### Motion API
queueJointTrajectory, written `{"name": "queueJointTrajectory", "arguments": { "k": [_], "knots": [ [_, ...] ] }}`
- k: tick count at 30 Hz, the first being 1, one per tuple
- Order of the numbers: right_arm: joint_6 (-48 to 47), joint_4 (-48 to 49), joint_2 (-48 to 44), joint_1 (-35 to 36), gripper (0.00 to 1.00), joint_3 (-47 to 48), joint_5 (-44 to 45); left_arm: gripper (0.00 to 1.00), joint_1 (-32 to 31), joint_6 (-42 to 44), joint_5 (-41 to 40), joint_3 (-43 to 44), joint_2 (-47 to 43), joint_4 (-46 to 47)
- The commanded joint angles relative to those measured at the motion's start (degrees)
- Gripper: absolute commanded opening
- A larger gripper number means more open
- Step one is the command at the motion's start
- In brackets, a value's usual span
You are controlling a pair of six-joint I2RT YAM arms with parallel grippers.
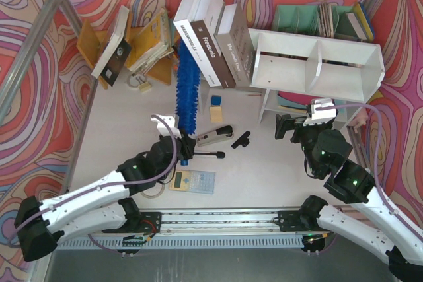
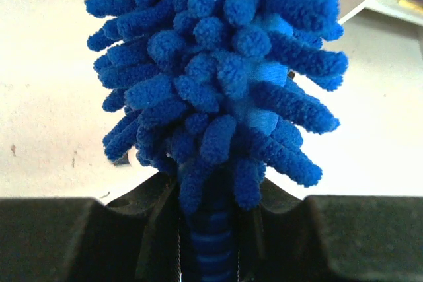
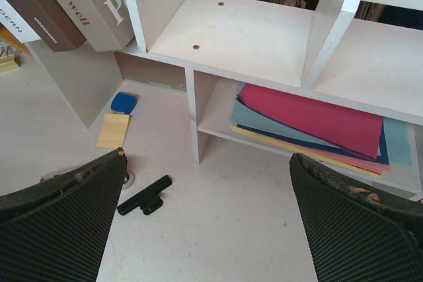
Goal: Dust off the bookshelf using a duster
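Note:
The bright-blue fluffy duster (image 1: 187, 90) is held up off the table, head pointing away toward the leaning books. My left gripper (image 1: 184, 150) is shut on its ribbed blue handle. In the left wrist view the chenille head (image 2: 218, 64) fills the frame and the handle (image 2: 213, 246) sits between my jaws. The white bookshelf (image 1: 317, 64) stands at the right with two upper cubbies and a lower tier. My right gripper (image 1: 293, 127) is open and empty just in front of the lower tier. The shelf also shows in the right wrist view (image 3: 251, 37), beyond the gripper (image 3: 208, 222).
Large books (image 1: 208, 31) lean left of the shelf. An orange rack (image 1: 142, 44) with books is at back left, a teal organiser (image 1: 310, 19) behind the shelf. A stapler (image 1: 215, 137), black clip (image 3: 144, 196), calculator (image 1: 193, 181) and sticky notes (image 1: 216, 107) lie around. Coloured papers (image 3: 317, 120) fill the lower tier.

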Motion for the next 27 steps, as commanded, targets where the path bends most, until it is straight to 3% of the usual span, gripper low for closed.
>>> {"name": "queueJointTrajectory", "arguments": {
  "k": [1,27],
  "knots": [
    [0.1,0.4,-0.3,-0.2,0.99,-0.2,0.5,0.00,0.8,5.9,-1.1,1.9,-3.0,-1.1],
    [0.2,0.5,0.8,-0.2,0.99,-0.1,0.7,0.00,2.0,-0.1,10.3,-9.1,-1.5,-9.5]
  ]
}}
